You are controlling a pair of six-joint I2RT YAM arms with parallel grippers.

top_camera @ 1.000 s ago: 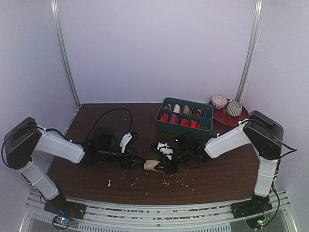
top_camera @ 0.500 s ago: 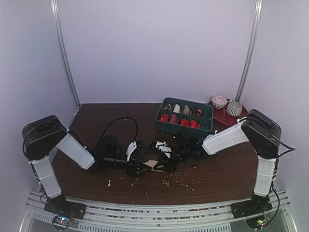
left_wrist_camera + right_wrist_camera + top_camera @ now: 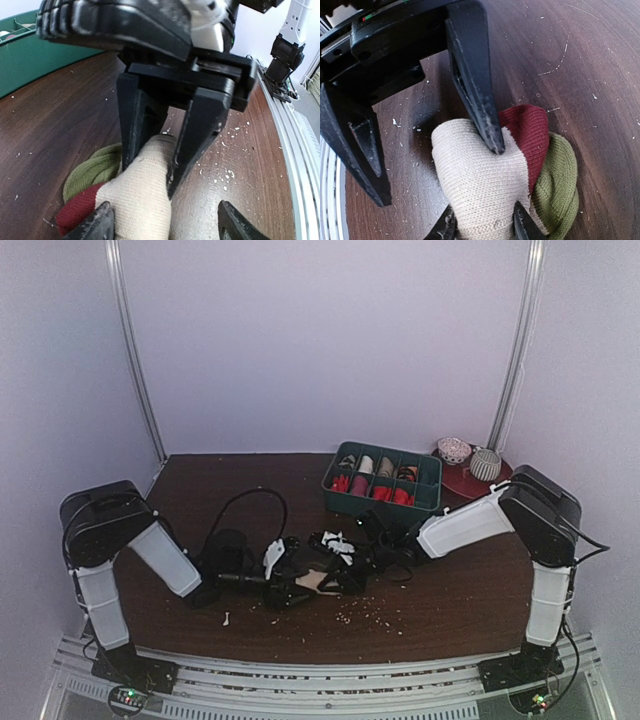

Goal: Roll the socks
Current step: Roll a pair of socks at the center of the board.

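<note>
**A:** Socks (image 3: 318,580) are lying where?

**B:** Low in the frame's centre, bundled on the table (image 3: 450,610). Bare wood with crumbs (image 3: 360,618) is running to the near edge.

**A:** And the grippers?

**B:** The right gripper (image 3: 484,214) is pinching the socks' beige fabric. The left gripper (image 3: 165,207) is standing wide, straddling them. A green box (image 3: 380,506) is sitting well apart, upper right.

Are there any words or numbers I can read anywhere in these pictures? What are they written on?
None can be read.
The rolled beige, maroon and olive-green sock bundle, the dark green divided plastic tray and the black-and-white robot arms show no letters or numbers.
The small circuit boards at the arm bases show only tiny lights; any print there is too small to read.
</note>
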